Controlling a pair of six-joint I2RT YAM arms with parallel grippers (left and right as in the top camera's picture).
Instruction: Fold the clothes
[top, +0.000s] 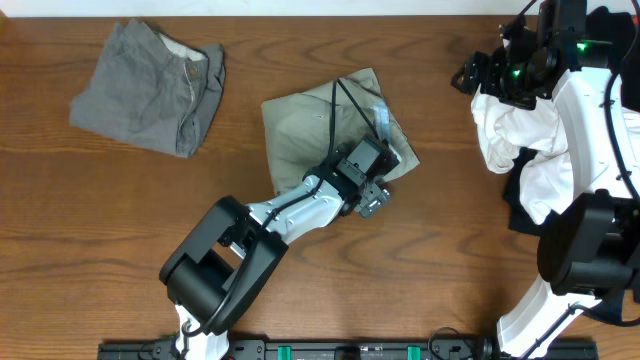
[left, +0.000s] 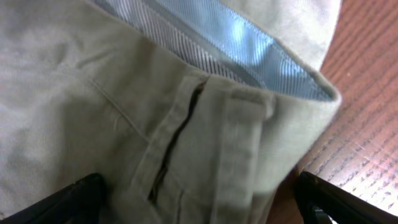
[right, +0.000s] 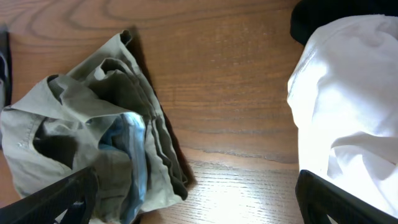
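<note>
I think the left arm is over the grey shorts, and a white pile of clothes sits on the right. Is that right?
Not quite. The left gripper is over the khaki garment in the middle, not the grey shorts, which lie apart at the far left. The overhead view shows this, and the left wrist view shows khaki cloth between the fingers. The white pile does sit on the right.

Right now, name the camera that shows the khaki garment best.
Overhead: the khaki garment shows whole, a folded square, left gripper at its edge. Left wrist gives only a close-up of waistband and blue lining. Right wrist shows its layered edge, cropped.
</note>
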